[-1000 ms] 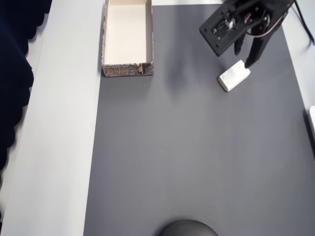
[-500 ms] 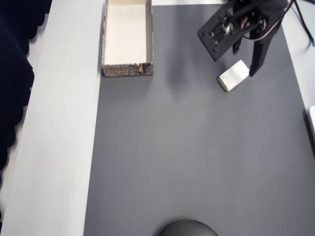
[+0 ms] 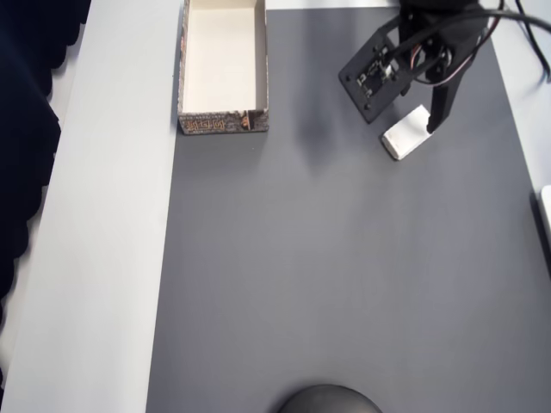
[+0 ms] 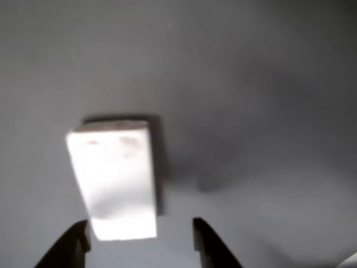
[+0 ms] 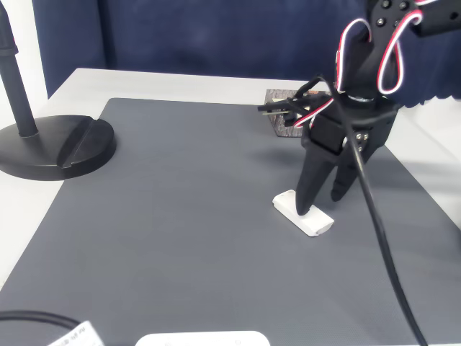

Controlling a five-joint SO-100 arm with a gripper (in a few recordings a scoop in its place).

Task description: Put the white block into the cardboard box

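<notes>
The hand [image 5: 322, 204] hangs spread wide, above the block [image 3: 406, 133], the fingers not yet down along its long sides; in the wrist view the tips frame its near end. A second ago the fingers stood off to one side; now they are moving in over it, not yet placed to close. The block lies unmoved on the bench [image 3: 344, 284], well apart from the box [image 3: 223, 69].

Small plain white rectangular block [image 3: 408, 132], faint grey smudges on its top face in the wrist view. Long shallow cardboard box [image 3: 223, 67]: cream-white inside, brownish-grey printed pattern on outer walls. Dark grey mat [image 3: 344, 275] over a pale white-grey worktop [image 3: 103, 258]. Matte black two-finger tool [image 5: 323, 194], red, white and black wires above it. Black round stand base [image 5: 54, 146]. Dark navy curtain [image 5: 216, 36] behind.
</notes>
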